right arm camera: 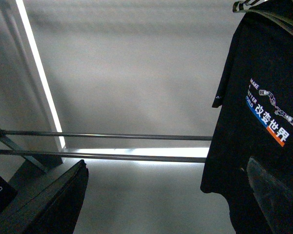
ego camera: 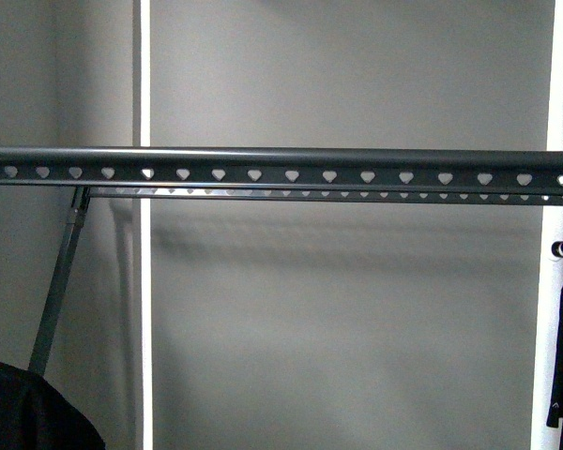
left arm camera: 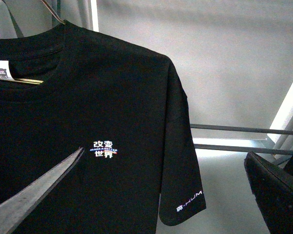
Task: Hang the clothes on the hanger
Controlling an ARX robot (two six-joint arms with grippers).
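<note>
Shirt (left arm camera: 88, 97) sits low on the left, well below the rack (ego camera: 281, 159) rail. The front view catches only its shoulder. Left wrist view has it square-on, chest print facing the camera, collar on a thin coat hanger (left arm camera: 19, 79). Can't tell what that hook hangs from.

Left gripper (left arm camera: 164, 153) is spread wide with nothing pinched, and the shirt looks apart from both fingers. Right gripper (right arm camera: 166, 163) is also spread and empty. The other garment (right arm camera: 263, 73) hangs near it at the far right.

Handling, my read:
- **Material:** light, limp cotton with no stiffness of its own. It will fold and swing if taken by the fabric.
- **Bad hold:** sleeve or hem, since a pull there likely drags it off the coat hanger.
- **Best hold:** the stiff part, the coat hanger neck just under the hook, above the collar. Pinch there and the shirt should ride along square.

Nothing hangs on the mid rail in the front view, so there's room to hook on. Risk is the hook catching a heart hole crooked, or the shirt swinging on the lift.
</note>
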